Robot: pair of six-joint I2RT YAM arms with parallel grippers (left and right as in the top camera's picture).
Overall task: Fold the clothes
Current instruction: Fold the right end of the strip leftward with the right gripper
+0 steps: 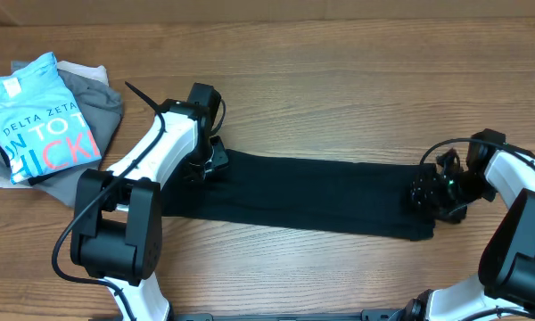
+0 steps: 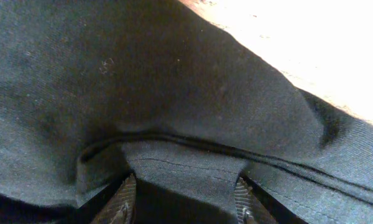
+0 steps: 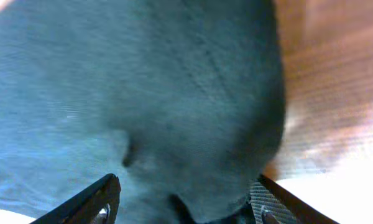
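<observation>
Clothes (image 1: 312, 196): just one black garment, and it is lying stretched in a long band across the middle of the table (image 1: 357, 53). Two arms are working it, one toward the table's left, one near its right edge. The left gripper (image 2: 183, 202) is sitting partly open, a hemmed fold bunching between its fingers. The right gripper (image 3: 183, 208) is partly open too, cloth bulging into the gap. Both sets of fingertips are showing at the bottom of the frame. At the table's far left, one light blue tee (image 1: 40, 111) is resting on grey garments (image 1: 102, 111), their count hard to make out.
</observation>
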